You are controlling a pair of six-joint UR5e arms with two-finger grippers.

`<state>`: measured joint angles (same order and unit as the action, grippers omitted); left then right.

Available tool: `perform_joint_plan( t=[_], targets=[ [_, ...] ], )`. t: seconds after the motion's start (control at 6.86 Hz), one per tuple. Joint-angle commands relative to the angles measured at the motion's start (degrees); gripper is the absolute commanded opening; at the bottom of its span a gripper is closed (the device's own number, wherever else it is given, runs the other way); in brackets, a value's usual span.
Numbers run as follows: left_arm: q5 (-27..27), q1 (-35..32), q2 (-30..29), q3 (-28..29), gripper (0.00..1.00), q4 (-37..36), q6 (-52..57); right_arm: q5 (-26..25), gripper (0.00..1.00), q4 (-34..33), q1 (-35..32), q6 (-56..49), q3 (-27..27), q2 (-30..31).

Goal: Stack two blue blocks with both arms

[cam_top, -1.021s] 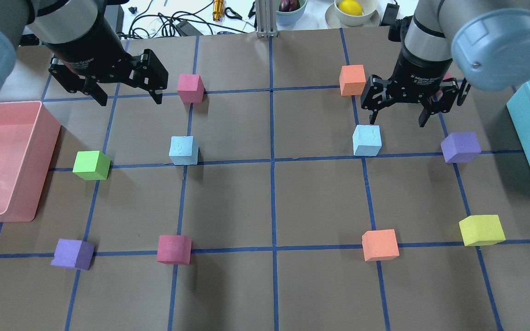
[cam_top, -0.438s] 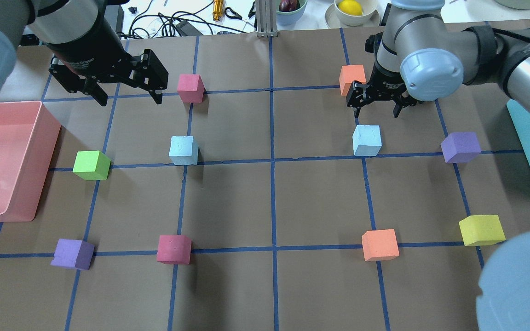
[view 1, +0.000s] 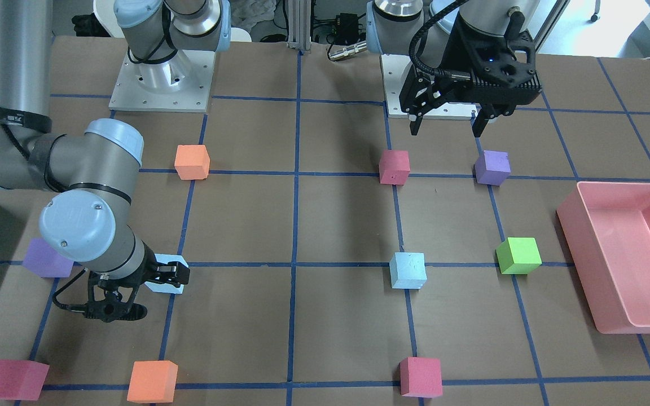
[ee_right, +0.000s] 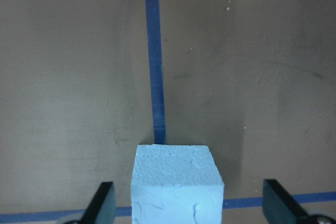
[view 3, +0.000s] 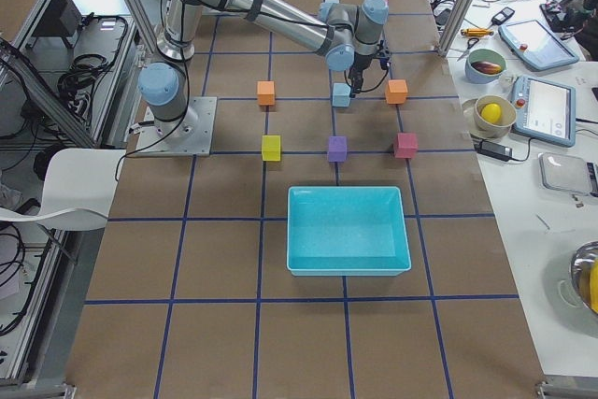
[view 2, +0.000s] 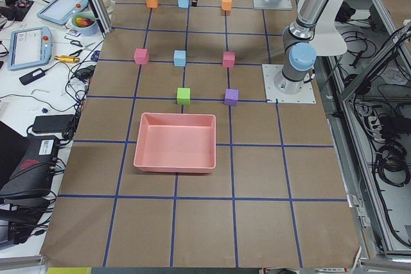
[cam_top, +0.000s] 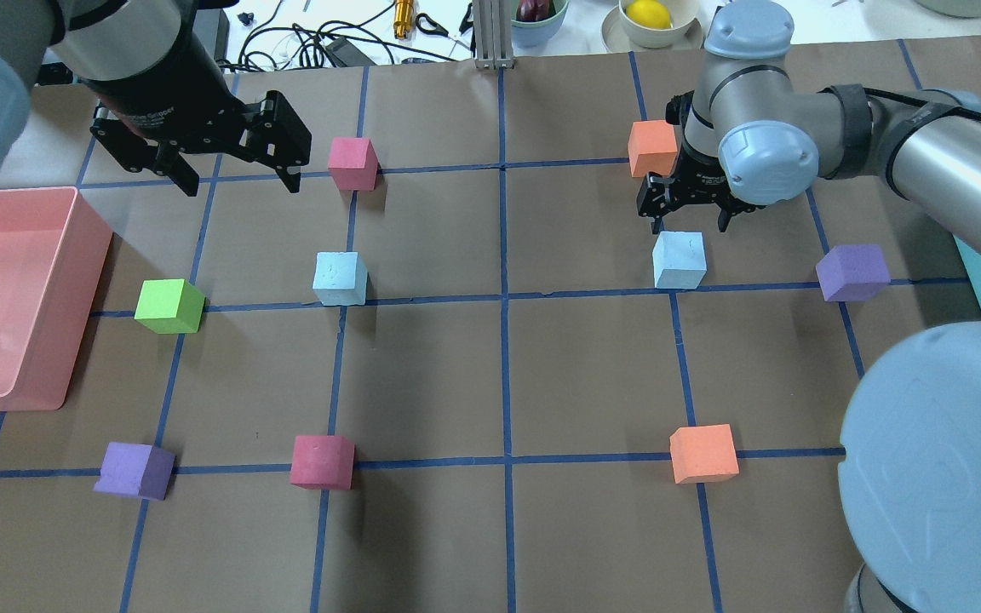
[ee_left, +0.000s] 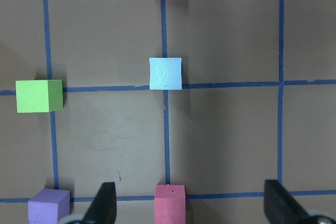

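While the right arm (cam_top: 950,162) reaches out over the brown tabletop (cam_top: 593,375), the left arm (cam_top: 129,47) hangs high on its own side.

Right pincer (cam_top: 688,223): spread wide, low, nothing pinched. It sits just past one blue block (cam_top: 679,259), on the side away from the robot. The right wrist view shows this block centred between the two fingers, standing on a crossing of blue tape.

Left pincer (cam_top: 240,177): also spread and empty. It is well apart from the second blue block (cam_top: 340,278), which stands on a tape line between the green cube (cam_top: 169,306) and the table's middle.

Judgement: the step in hand is the right-side pick; no stacking is done yet. To do it well:
- Bring the fingers down square to the block, so the pads meet two opposite faces and not the corners.
- Go deep enough that the pads sit around mid-height.
- Close gently, since foam will likely dent under a hard squeeze.
- Lift straight up, and mind the orange cube (cam_top: 652,147) near the wrist.

Writing: white print on each pincer body, too small to read.
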<state>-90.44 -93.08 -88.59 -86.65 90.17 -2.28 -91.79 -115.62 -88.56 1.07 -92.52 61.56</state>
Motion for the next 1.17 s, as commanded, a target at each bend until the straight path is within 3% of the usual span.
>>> perform_joint_plan(
  t=[0.0, 0.15, 0.29, 0.44, 0.58, 0.73, 1.02],
  targets=[
    [0.0, 0.0, 0.0, 0.0, 1.0, 0.0, 0.0, 0.2, 1.0, -0.1, 0.1, -0.2, -0.5, -1.9],
    [0.0, 0.0, 0.0, 0.0, 1.0, 0.0, 0.0, 0.2, 1.0, -0.1, 0.1, 0.0, -0.9, -1.9],
    [0.0, 0.0, 0.0, 0.0, 1.0, 0.0, 0.0, 0.4, 0.79, 0.0, 0.1, 0.9, -0.9, -1.9],
    [0.0, 0.0, 0.0, 0.0, 1.0, 0.0, 0.0, 0.6, 0.4, 0.0, 0.1, 0.9, -1.0, -1.9],
    [0.0, 0.0, 0.0, 0.0, 1.0, 0.0, 0.0, 0.6, 0.1, 0.1, 0.1, 0.9, -0.7, -1.8],
    [0.0, 0.0, 0.0, 0.0, 1.0, 0.0, 0.0, 0.6, 0.0, 0.8, -0.1, 1.0, -0.3, -1.1],
    [0.0, 0.0, 0.0, 0.0, 1.0, 0.0, 0.0, 1.3, 0.0, 5.3, -3.5, 8.3, -0.3, 2.3]
  ],
)
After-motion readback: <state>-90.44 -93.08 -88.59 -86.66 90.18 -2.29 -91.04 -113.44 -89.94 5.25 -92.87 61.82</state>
